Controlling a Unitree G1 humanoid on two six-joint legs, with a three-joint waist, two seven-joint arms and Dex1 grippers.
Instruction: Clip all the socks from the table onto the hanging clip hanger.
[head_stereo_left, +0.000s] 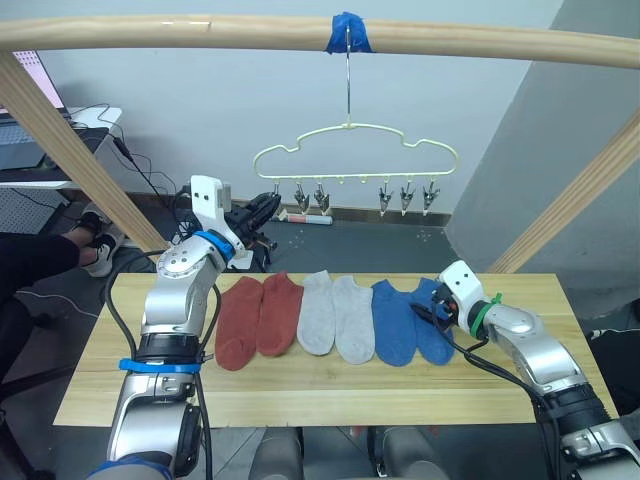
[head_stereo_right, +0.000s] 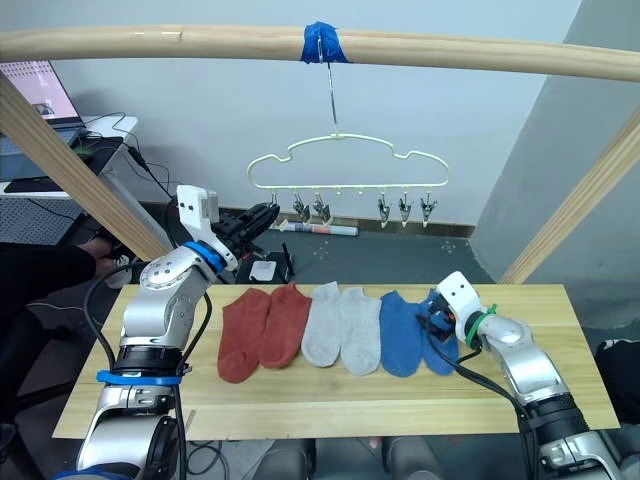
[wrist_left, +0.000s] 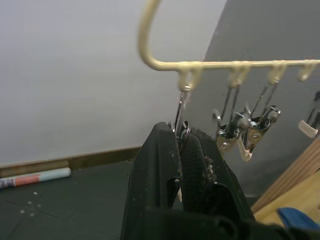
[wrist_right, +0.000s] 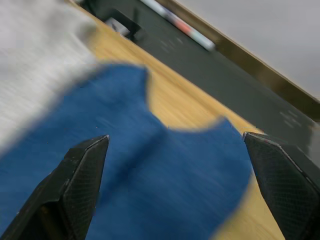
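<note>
All six socks are lying flat in a row across the middle of the table, so none is clipped yet and the whole job is still ahead. Reading from nine o'clock to three o'clock, the row is running rust-red pair, light grey pair, blue pair, neighbours touching or overlapping at the edges.

The clip hanger is hanging by its thin hook from the blue tape on the wooden pole, at twelve o'clock above the socks, and every clip in its row is dangling empty.

The left gripper is reaching up toward the hanger's nine-o'clock end, its fingers pressed together with the upper part of the endmost metal clip sitting between their tips; it is apparently pinching that clip.

The right gripper is hovering low over the blue pair at the three-o'clock end of the row, fingers spread wide with nothing between them, seemingly lining up to pick the outer blue sock.

Left to do, by my reading: lift each of the six socks in turn and clip it up.
</note>
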